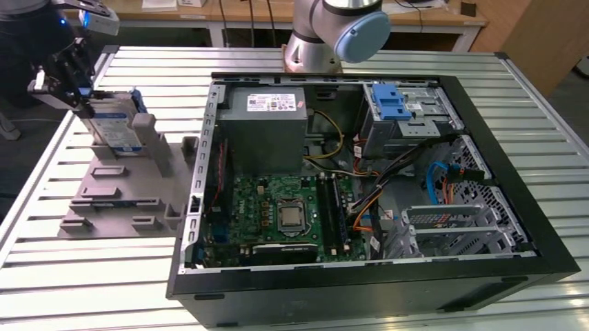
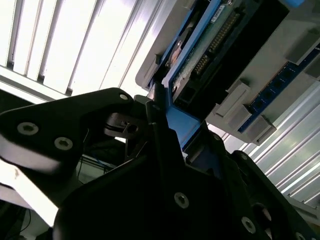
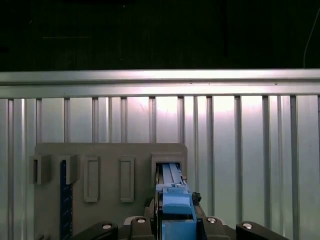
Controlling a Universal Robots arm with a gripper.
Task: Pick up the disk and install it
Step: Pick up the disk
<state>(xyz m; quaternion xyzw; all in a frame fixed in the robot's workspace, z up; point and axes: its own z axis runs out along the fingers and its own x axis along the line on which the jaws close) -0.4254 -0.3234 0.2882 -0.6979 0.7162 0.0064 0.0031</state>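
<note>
Blue plastic is all I pinch: my gripper [image 1: 81, 102] clamps the disk [image 1: 118, 131] by its bracket, so it could twist and snag the grey holder [image 1: 110, 189].

exterior view: high, oblique, set back; takes in slatted table [image 1: 83, 276], open computer case [image 1: 368, 283], grey fixture [image 1: 120, 186] at the exterior view's left | first wrist view: faces straight onto fixture, mid-range, over gripper [image 3: 172, 225] | second wrist view: very close, skewed, at disk [image 2: 225, 30] edge | shared by all three: fixture, disk, gripper
</note>
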